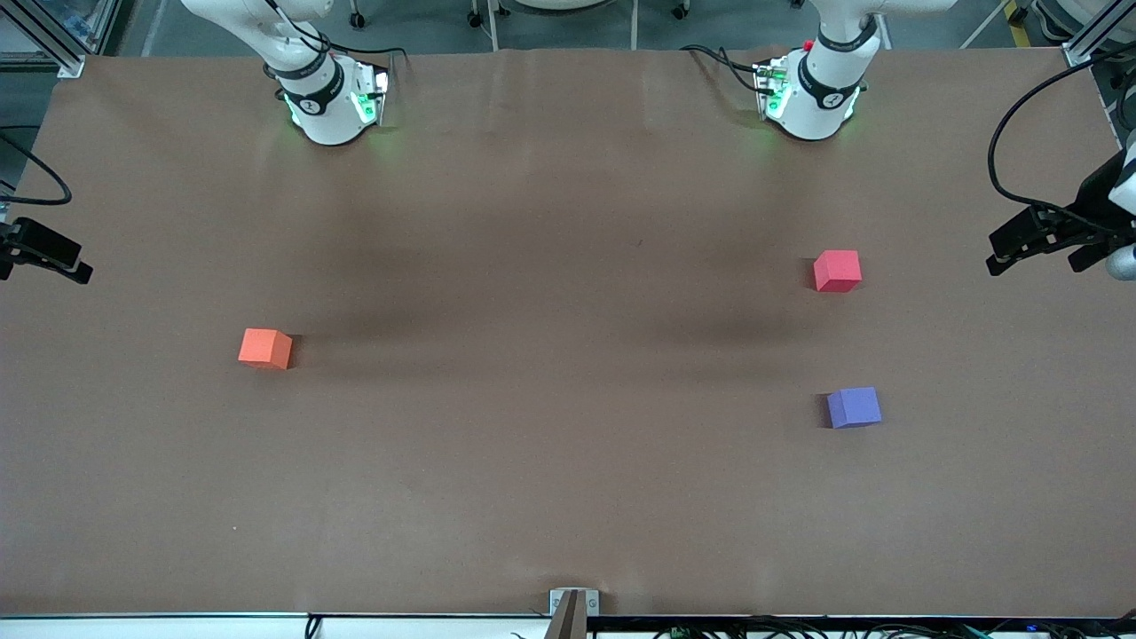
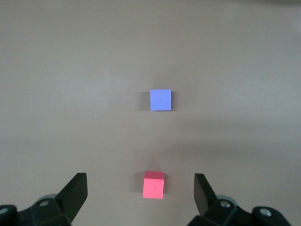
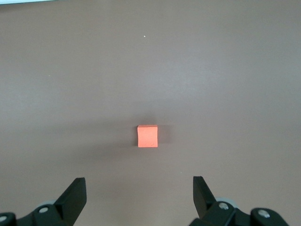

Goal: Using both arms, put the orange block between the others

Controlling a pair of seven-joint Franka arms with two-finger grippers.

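The orange block lies on the brown table toward the right arm's end. The others lie toward the left arm's end: a pinkish-red cube and a purple cube, the purple one nearer the front camera. A bare gap separates the two. My left gripper hangs open high over the table beside the pinkish-red cube, holding nothing. High over the table near the orange block, my right gripper is open and empty too. In the front view the arms' bases show; both grippers jut in at its side edges.
The arms' white bases stand along the table's edge farthest from the front camera. The black grippers with cables jut in at each end of the table. A small bracket sits at the nearest edge.
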